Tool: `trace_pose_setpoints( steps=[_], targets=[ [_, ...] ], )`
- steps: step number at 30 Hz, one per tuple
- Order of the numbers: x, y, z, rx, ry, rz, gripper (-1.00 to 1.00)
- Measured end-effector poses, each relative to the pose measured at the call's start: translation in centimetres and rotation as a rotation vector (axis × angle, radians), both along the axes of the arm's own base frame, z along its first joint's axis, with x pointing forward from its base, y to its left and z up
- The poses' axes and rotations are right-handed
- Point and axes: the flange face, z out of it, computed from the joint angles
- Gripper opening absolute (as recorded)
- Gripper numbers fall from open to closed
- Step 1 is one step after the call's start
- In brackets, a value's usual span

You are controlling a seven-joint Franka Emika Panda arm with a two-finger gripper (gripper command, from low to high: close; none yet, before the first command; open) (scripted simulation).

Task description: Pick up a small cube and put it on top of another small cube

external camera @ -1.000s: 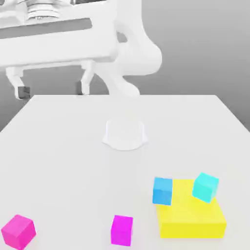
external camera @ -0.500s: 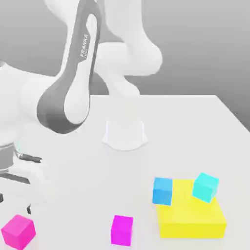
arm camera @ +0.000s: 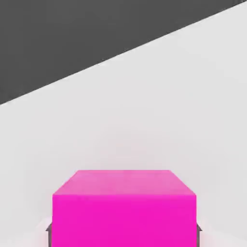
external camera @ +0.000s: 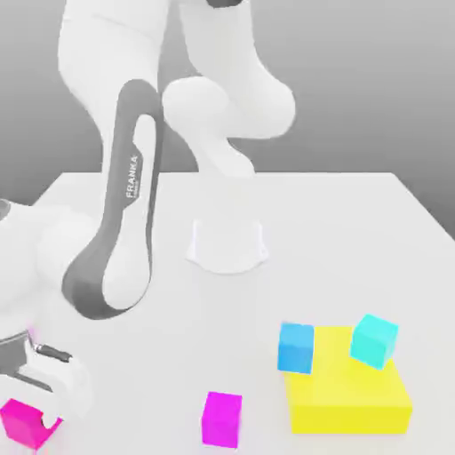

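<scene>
Gripper (external camera: pixel 31 418) is clamped on the magenta cube (arm camera: pixel 124 208) at the near corner of the white table (external camera: pixel 133 213), on the exterior view's left, with a second magenta cube (external camera: pixel 221 419) near.

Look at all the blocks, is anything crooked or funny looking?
Yes. The light teal cube sits turned at an angle, lying flat on top of the big yellow block. The blue cube sits flat on that block's left side, slightly over the edge. The two magenta cubes sit flat on the table.
</scene>
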Motion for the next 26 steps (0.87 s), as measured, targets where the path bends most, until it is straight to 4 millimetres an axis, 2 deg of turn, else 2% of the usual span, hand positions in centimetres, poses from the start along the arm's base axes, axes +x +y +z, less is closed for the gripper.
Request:
trace_pose_setpoints(
  steps=[2, 6, 9, 12, 17, 18, 20, 23, 24, 26],
  targets=[
    [0.6, 3.2, 1.8, 0.016, -0.001, 0.096, -1.00],
    [1.0, 12.0, 4.7, 0.045, -0.004, 0.368, -1.00],
    [0.3, 19.2, 6.8, 0.054, -0.004, 0.599, -1.00],
    [-1.6, 26.7, 8.7, 0.052, -0.003, 0.850, -1.00],
    [-6.5, 33.5, 11.3, 0.019, -0.001, 1.173, -1.00],
    [-7.3, 34.5, 11.2, 0.011, -0.001, 1.224, -1.00],
    [-7.8, 35.3, 9.6, 0.005, 0.000, 1.263, -1.00],
    [-8.1, 35.5, 6.1, 0.002, 0.001, 1.273, -1.00],
    [-8.1, 35.5, 5.5, 0.001, 0.001, 1.274, 1.00],
    [-8.1, 35.5, 5.5, 0.001, 0.001, 1.274, 1.00]
  ],
)
